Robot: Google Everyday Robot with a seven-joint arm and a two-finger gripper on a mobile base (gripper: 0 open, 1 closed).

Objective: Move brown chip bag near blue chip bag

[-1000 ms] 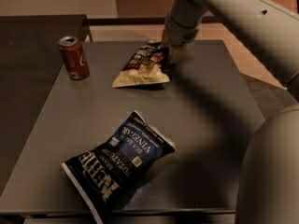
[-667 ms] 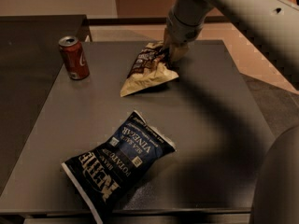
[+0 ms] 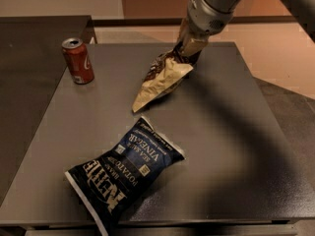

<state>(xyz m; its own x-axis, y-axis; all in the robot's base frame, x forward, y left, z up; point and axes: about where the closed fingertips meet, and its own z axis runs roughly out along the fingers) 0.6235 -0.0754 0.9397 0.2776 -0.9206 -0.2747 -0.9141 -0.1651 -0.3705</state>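
The brown chip bag (image 3: 161,80) hangs tilted from my gripper (image 3: 188,49), dark top end pinched in the fingers, cream lower end pointing down-left and close to the table. The gripper is shut on the bag's upper right end, over the table's middle back. The blue chip bag (image 3: 124,172) lies flat near the front left of the table, white lettering up, a short gap below the brown bag's lower tip.
A red soda can (image 3: 78,61) stands upright at the back left of the dark grey table (image 3: 231,146). A second dark surface (image 3: 29,48) adjoins on the left. The arm reaches in from the upper right.
The gripper has lifted the brown bag off the table and carried it forward toward the blue bag. The bag now hangs tilted. The can and blue bag have not moved.
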